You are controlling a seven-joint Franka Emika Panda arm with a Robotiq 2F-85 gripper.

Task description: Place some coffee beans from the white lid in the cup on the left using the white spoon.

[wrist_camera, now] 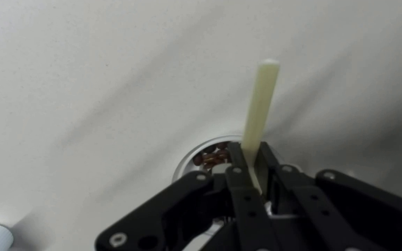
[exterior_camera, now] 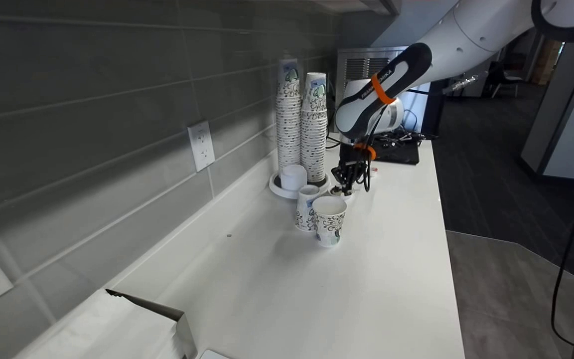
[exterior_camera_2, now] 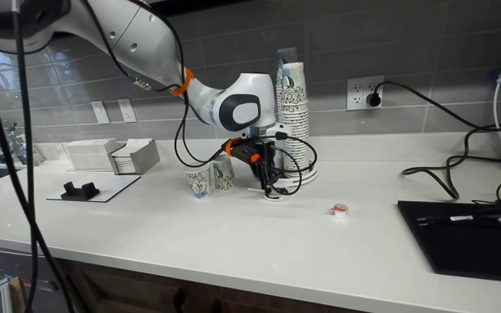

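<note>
My gripper (wrist_camera: 250, 149) is shut on the pale handle of the white spoon (wrist_camera: 262, 97), whose free end points away from the fingers. The spoon also shows as a thin pale strip in an exterior view (exterior_camera_2: 255, 189). The white lid (wrist_camera: 188, 156) lies on the counter under my fingers and holds brown coffee beans (wrist_camera: 210, 157). The fingers hide much of the lid, and the spoon's bowl is not clearly seen. Beside the lid stand two patterned paper cups. The left cup (exterior_camera_2: 198, 181) is upright with its open top showing in an exterior view (exterior_camera: 329, 222). The other cup (exterior_camera_2: 223, 174) is close beside it.
Tall cup stacks (exterior_camera_2: 295, 121) stand on a round white tray (exterior_camera: 281, 192) by the wall, close behind the gripper. A small creamer pod (exterior_camera_2: 340, 211), a black panel (exterior_camera_2: 463, 243) with cables and a napkin holder (exterior_camera_2: 139, 156) are on the counter.
</note>
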